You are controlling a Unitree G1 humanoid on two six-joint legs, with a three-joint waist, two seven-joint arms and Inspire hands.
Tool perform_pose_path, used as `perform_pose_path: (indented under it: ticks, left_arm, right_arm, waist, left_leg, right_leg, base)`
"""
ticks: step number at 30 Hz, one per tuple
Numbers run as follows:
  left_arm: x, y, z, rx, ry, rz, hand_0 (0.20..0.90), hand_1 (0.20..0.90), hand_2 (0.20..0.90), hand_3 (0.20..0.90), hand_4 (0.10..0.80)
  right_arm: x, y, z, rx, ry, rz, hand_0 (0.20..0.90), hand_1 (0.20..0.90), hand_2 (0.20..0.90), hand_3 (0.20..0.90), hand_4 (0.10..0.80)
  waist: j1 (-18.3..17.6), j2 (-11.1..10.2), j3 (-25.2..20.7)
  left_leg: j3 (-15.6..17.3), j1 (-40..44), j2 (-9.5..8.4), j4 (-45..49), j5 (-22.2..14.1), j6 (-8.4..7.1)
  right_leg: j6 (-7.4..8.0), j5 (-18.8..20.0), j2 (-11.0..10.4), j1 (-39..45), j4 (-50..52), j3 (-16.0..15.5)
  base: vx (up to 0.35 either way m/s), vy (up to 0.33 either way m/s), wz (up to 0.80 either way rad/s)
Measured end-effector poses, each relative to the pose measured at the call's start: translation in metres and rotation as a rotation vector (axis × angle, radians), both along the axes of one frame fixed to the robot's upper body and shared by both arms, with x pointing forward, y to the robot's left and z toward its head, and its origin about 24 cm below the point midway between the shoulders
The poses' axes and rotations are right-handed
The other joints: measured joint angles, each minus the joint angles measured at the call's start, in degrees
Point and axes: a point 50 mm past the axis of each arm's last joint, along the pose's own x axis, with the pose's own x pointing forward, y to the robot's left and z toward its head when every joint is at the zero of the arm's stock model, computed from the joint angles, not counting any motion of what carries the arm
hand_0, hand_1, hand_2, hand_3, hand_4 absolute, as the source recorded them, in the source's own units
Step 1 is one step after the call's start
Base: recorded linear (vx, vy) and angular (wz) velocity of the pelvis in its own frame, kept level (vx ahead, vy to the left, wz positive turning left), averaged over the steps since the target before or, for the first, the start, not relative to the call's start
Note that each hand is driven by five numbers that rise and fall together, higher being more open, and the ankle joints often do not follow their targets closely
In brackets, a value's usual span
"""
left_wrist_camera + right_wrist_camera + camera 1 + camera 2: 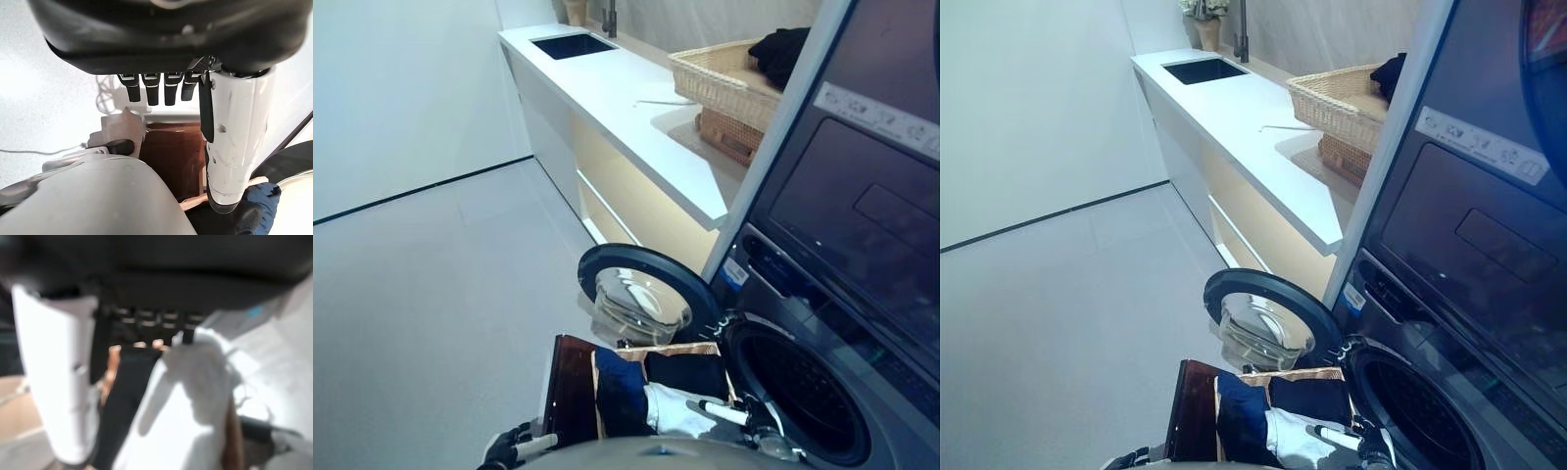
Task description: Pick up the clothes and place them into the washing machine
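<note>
**Clothes heaped in a basket at the open washer door**

The clothes (656,397) form a crumpled heap of navy blue, black and white cloth, lying in a woven basket (685,350) low against my front, just beside the washing machine (822,372) and touching a dark brown board (570,387) on its left. The heap has no clear long axis; it spreads roughly across the basket, the blue part toward the board, the black part toward the drum opening. The round door (641,294) stands swung open to the left of the drum.

The right hand (744,416) reaches down low over the white garment at the basket's near edge, white-covered thumb laid out across the cloth; its fingers are spread open and released. The left hand (156,88) hangs low beside the board, fingers (152,93) straight in a row, released and grasping nothing.

On the white worktop (626,108) behind stands a second wicker basket (724,83) holding a dark garment (781,51).
</note>
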Motion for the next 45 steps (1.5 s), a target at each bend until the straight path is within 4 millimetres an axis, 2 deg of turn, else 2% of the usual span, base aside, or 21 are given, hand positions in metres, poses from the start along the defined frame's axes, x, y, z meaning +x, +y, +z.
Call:
perform_pose_path:
  ticks: [2, 6, 7, 10, 11, 12, 14, 17, 22, 28, 32, 39, 45]
  left_arm:
    - [0.001, 0.000, 0.000, 0.001, -0.002, -0.009, 0.900, 0.900, 0.900, 0.900, 0.800]
    - [0.014, -0.001, 0.002, 0.006, -0.043, -0.019, 0.900, 0.900, 0.900, 0.900, 0.800]
    - [0.018, -0.001, 0.002, 0.010, -0.050, -0.019, 0.900, 0.900, 0.900, 0.900, 0.800]
    - [0.023, 0.001, 0.004, 0.018, -0.068, -0.007, 0.900, 0.900, 0.900, 0.900, 0.800]
    - [0.027, 0.000, 0.005, 0.019, -0.090, -0.009, 0.900, 0.900, 0.900, 0.900, 0.800]
    - [0.043, -0.002, 0.008, 0.017, -0.142, -0.018, 0.900, 0.900, 0.900, 0.900, 0.800]
    - [0.052, -0.004, 0.010, 0.010, -0.176, -0.021, 0.900, 0.900, 0.900, 0.900, 0.800]
    - [0.069, -0.005, 0.014, 0.005, -0.234, -0.002, 0.900, 0.900, 0.900, 0.900, 0.800]
    - [0.098, -0.007, 0.024, 0.010, -0.319, -0.038, 0.900, 0.900, 0.900, 0.900, 0.800]
    - [0.114, -0.011, 0.031, -0.003, -0.383, -0.022, 0.900, 0.900, 0.900, 0.900, 0.800]
    - [0.122, -0.011, 0.034, 0.004, -0.402, -0.019, 0.900, 0.900, 0.900, 0.900, 0.800]
    - [0.133, -0.014, 0.039, -0.004, -0.444, -0.026, 0.900, 0.900, 0.900, 0.900, 0.800]
    - [0.134, -0.016, 0.039, -0.001, -0.447, -0.033, 0.900, 0.900, 0.900, 0.900, 0.800]
  right_arm:
    - [0.007, -0.004, 0.003, -0.036, -0.011, 0.051, 0.900, 0.900, 0.900, 0.900, 0.800]
    - [0.041, -0.010, 0.015, -0.090, -0.074, 0.142, 0.900, 0.900, 0.900, 0.900, 0.800]
    - [0.047, -0.010, 0.017, -0.097, -0.084, 0.161, 0.900, 0.900, 0.900, 0.900, 0.800]
    - [0.058, 0.000, 0.018, -0.154, -0.066, 0.340, 0.900, 0.900, 0.900, 0.900, 0.800]
    - [0.068, 0.004, 0.021, -0.180, -0.076, 0.412, 0.900, 0.900, 0.900, 0.900, 0.800]
    - [0.082, 0.006, 0.027, -0.220, -0.096, 0.503, 0.900, 0.900, 0.900, 0.900, 0.800]
    - [0.092, 0.007, 0.032, -0.253, -0.114, 0.561, 0.900, 0.900, 0.900, 0.900, 0.800]
    - [0.119, 0.003, 0.049, -0.412, -0.141, 0.791, 0.900, 0.900, 0.900, 0.900, 0.800]
    - [0.150, -0.005, 0.072, -0.602, -0.151, 1.006, 0.900, 0.900, 0.900, 0.900, 0.800]
    - [0.158, -0.012, 0.083, -0.763, -0.133, 1.195, 0.900, 0.900, 0.900, 0.900, 0.800]
    - [0.160, -0.013, 0.086, -0.787, -0.134, 1.226, 0.900, 0.900, 0.900, 0.900, 0.800]
    - [0.162, -0.009, 0.086, -0.777, -0.154, 1.217, 0.900, 0.900, 0.900, 0.900, 0.800]
    - [0.159, 0.010, 0.078, -0.691, -0.194, 1.171, 0.900, 0.900, 0.900, 0.900, 0.800]
  waist:
    - [0.06, 0.22, 0.32]
    - [0.82, 1.82, 1.76]
    - [1.34, 1.91, 2.11]
    - [2.26, 1.58, 3.31]
    - [3.05, 1.47, 3.93]
    - [3.52, 1.32, 5.42]
    - [4.30, 1.41, 6.55]
    - [4.25, 1.81, 8.09]
    - [4.48, 1.89, 11.19]
    - [4.27, 1.77, 13.17]
    - [3.62, 1.48, 13.46]
    - [2.88, 1.47, 14.92]
    - [2.74, 1.51, 15.29]
  left_leg:
    - [0.11, -0.15, -0.30, 0.01, -0.10, 0.13]
    - [1.88, -3.21, -0.40, 0.03, 0.14, 0.43]
    - [2.26, -4.00, -0.41, 0.04, 0.26, 0.46]
    - [2.78, -4.75, -0.37, 0.12, 0.28, 0.44]
    - [2.77, -6.33, -0.33, 1.13, 0.34, 0.54]
    - [0.95, -8.44, -0.35, 2.25, 0.29, 0.44]
    - [-0.29, -9.45, -0.37, 2.26, 0.72, 0.36]
    - [-0.96, -12.85, -0.53, 3.14, 0.72, 0.31]
    - [-1.09, -16.00, -0.61, 3.83, 1.05, 0.29]
    - [-1.01, -16.84, -0.61, 3.41, 1.04, 0.29]
    - [-0.88, -17.18, -0.63, 3.41, 1.05, 0.31]
    - [-0.04, -17.28, -0.57, 3.42, 1.03, 0.28]
    - [0.01, -18.21, -0.56, 3.48, 1.04, 0.29]
  right_leg:
    - [0.22, -0.45, -0.39, -1.09, 1.24, 0.05]
    - [0.41, -0.81, -0.90, -6.07, 3.53, 1.44]
    - [0.85, -0.08, -0.86, -6.58, 3.17, 1.86]
    - [0.79, 0.05, -0.80, -7.72, 2.78, 2.31]
    - [0.75, 0.05, -0.76, -9.28, 3.28, 2.62]
    - [0.47, 0.39, -0.67, -11.30, 3.75, 3.16]
    - [0.49, 1.00, -0.55, -12.03, 3.78, 3.06]
    - [0.61, 1.18, -0.68, -15.06, 4.34, 2.82]
    - [0.66, 1.43, -0.78, -18.12, 5.03, 2.95]
    - [0.67, 1.43, -0.72, -19.46, 4.87, 3.60]
    - [0.68, 1.45, -0.72, -20.01, 4.86, 3.93]
    - [0.78, 1.56, -0.64, -20.92, 5.37, 5.16]
    - [0.78, 1.56, -0.61, -22.32, 6.14, 5.50]
  base:
    - [-0.158, 0.069, -0.30]
    - [-0.082, -0.015, -0.31]
    - [0.005, -0.072, -0.20]
    - [-0.111, -0.089, -0.17]
    - [-0.125, -0.079, 0.04]
    - [-0.125, -0.060, 0.11]
    - [-0.131, -0.030, 0.08]
    - [-0.137, -0.008, 0.02]
    - [-0.030, -0.011, -0.01]
    - [-0.007, -0.003, -0.09]
    - [-0.017, 0.003, -0.10]
    - [-0.003, 0.000, -0.01]
    - [-0.018, 0.013, -0.06]
